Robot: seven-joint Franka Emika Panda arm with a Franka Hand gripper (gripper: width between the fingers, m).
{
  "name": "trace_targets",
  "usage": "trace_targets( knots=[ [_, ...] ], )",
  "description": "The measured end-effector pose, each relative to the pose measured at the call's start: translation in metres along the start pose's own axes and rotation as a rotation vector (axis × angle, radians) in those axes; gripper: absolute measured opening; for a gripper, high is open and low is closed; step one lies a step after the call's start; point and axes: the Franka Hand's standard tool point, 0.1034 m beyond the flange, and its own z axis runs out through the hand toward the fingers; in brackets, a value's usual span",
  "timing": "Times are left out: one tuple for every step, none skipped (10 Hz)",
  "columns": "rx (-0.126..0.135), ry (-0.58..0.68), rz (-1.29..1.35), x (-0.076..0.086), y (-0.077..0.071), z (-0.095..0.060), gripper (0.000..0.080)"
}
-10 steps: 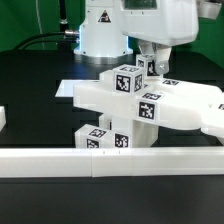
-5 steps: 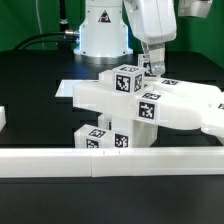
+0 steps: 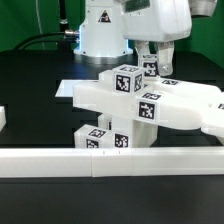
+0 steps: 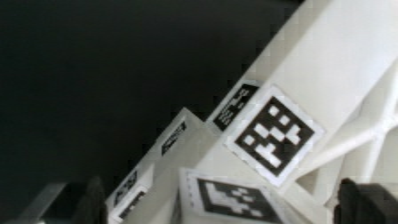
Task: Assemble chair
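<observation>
The glossy white plastic chair (image 3: 140,105), made of blocky parts with square black-and-white tags on them, stands in the middle of a black table surface (image 3: 35,75) that reflects a little light. In the exterior view, the chair's flat seat slab (image 3: 185,105) lies horizontal and reaches toward the exterior view's right, and below it short tagged blocks (image 3: 105,135) rest on the table. A long low white border rail (image 3: 110,160) lies across the table in front of the chair, near the camera, and a small white piece (image 3: 3,118) shows at the exterior view's left edge. A thin flat white marker board (image 3: 68,88) lies on the table just behind the chair. Behind everything the white base of the robot arm (image 3: 100,30) stands against a green background, with a black cable (image 3: 45,40) beside it. The two-finger gripper (image 3: 153,62) hangs over the top rear part of the chair, with its fingers down by a tagged post; the fingers are not closed on it but only beside it. In the wrist view the tagged white chair parts (image 4: 276,130) fill the right and bottom of the frame very near, over the dark table, and the dark fingertips (image 4: 71,200) show blurred at the edges.
</observation>
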Motion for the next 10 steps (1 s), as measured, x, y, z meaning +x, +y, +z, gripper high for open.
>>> trace_targets(
  knots=[
    [-0.016, 0.001, -0.096, 0.0, 0.001, 0.0, 0.0649],
    [-0.069, 0.008, -0.27, 0.003, 0.003, -0.002, 0.0649],
    [-0.099, 0.012, -0.396, 0.005, 0.0, -0.006, 0.0649],
    [-0.133, 0.024, -0.558, 0.005, -0.005, -0.01, 0.0649],
    [-0.148, 0.033, -0.646, 0.003, -0.009, -0.012, 0.0649],
    [-0.15, 0.029, -0.711, 0.005, -0.007, -0.011, 0.0649],
    [-0.151, 0.024, -0.778, 0.006, -0.007, -0.011, 0.0649],
    [-0.153, 0.02, -0.836, 0.006, -0.007, -0.011, 0.0649],
    [-0.162, 0.019, -0.969, 0.007, -0.007, -0.011, 0.0649],
    [-0.173, 0.022, -1.092, 0.006, -0.007, -0.01, 0.0649]
  ],
)
